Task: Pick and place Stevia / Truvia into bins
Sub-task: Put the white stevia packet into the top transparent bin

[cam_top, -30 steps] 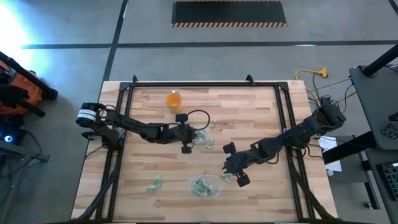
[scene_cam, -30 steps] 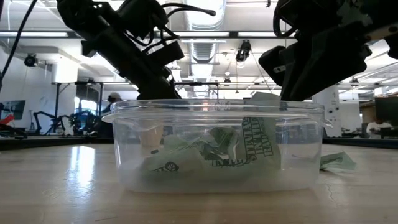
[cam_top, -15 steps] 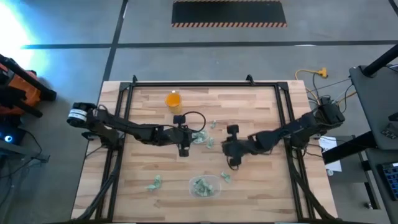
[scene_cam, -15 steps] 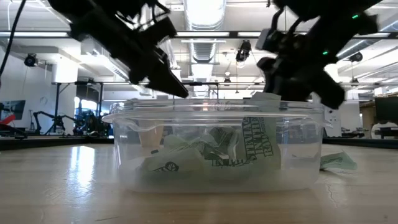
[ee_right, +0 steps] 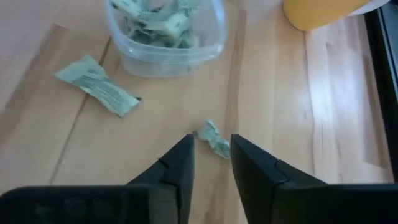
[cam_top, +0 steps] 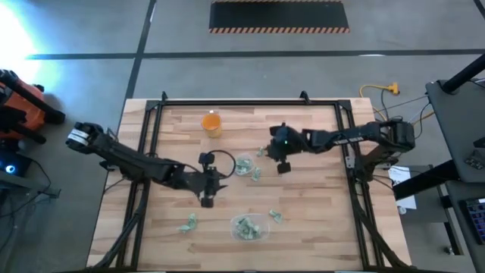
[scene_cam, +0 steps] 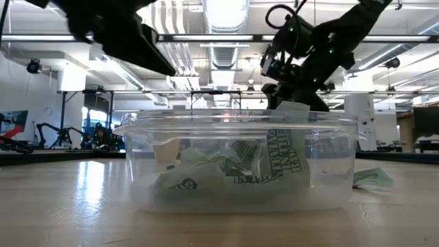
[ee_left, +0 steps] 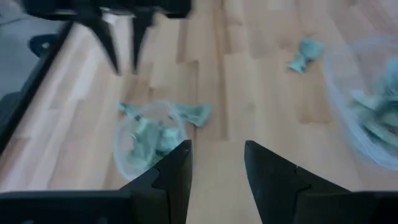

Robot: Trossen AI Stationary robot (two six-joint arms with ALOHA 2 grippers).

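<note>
High view: left gripper (cam_top: pixel 206 199) hovers mid-surface; right gripper (cam_top: pixel 282 163) hovers just right of the small bowl. The tub (cam_top: pixel 250 227) holds sachets near the front.

Right wrist view: its fingers (ee_right: pixel 180 163) are spread just before a crumpled sachet (ee_right: pixel 213 138). Closing off-centre could flick it away.

Left wrist view: its fingers (ee_left: pixel 177 167) are spread, empty.

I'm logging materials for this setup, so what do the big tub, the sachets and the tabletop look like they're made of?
The tub: clear, glossy plastic; the sachets show through its wall. The sachets: thin matte paper, judging by creases and crumpling, though a lining can't be ruled out. The tabletop: light wooden planks with visible grain and a slight sheen.
</note>
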